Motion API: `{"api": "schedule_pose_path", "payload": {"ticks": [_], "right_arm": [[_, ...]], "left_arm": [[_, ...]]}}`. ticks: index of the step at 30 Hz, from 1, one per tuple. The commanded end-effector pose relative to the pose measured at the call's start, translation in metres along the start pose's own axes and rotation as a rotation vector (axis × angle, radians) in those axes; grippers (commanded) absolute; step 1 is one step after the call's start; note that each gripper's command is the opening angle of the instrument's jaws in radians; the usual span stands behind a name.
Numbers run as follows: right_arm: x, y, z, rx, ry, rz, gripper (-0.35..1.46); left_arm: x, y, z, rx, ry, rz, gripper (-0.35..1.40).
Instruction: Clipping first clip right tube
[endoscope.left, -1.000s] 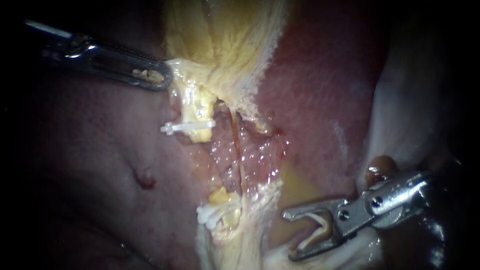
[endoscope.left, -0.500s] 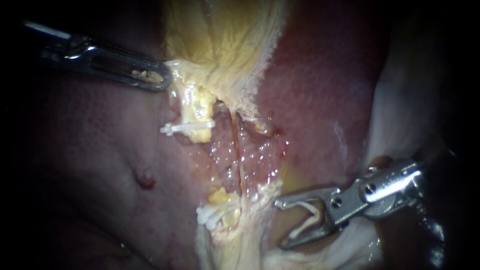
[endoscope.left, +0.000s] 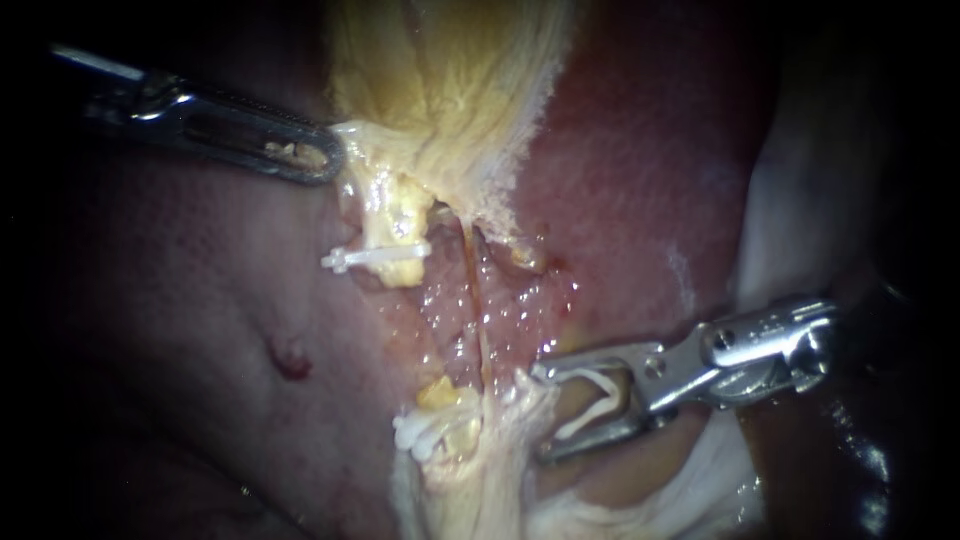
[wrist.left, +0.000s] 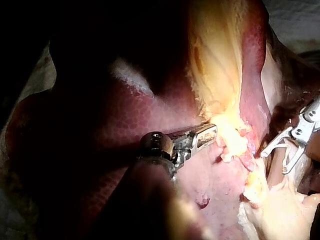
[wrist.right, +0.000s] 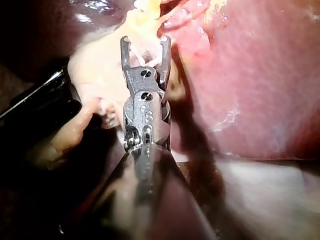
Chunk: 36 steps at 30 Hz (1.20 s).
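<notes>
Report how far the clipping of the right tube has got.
Done: a white clip crosses the left tube; the thin right tube bears none. In hand: the left instrument grips the gallbladder; the right instrument carries an open clip near the right tube. Left: straddle it and close.

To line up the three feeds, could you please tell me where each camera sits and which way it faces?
Endoscope: close above, facing the liver; left instrument enters left, right instrument right.
Left wrist: behind the left instrument, looking along its shaft toward the yellow tissue.
Right wrist: behind the right instrument, looking along it at the clip in its jaws.
Shared: all show the right instrument.
</notes>
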Motion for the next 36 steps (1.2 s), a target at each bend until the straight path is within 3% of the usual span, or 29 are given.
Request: {"api": "schedule_pose_path", "payload": {"ticks": [1,14,25,33,36], "right_arm": [[-0.0001,0.0002,0.0002,-0.001,0.002,0.000,0.48],[0.0001,0.0025,0.0016,-0.025,0.029,0.026,0.48],[0.0007,0.0039,0.0031,-0.022,0.098,0.094,0.48],[0.0009,0.0043,0.0039,0.010,0.167,0.162,0.48],[0.0011,0.0044,0.0041,0.056,0.194,0.192,0.48]], "left_arm": [[0.0000,0.0000,0.0000,0.000,0.000,0.000,-0.35],[0.0000,0.0000,0.0000,0.000,0.000,0.000,-0.35],[0.0000,0.0000,0.0000,0.000,0.000,0.000,-0.35],[0.0000,-0.0001,0.0000,0.000,0.000,0.000,-0.35],[0.0000,-0.0001,0.0000,0.000,0.000,0.000,-0.35]]}}
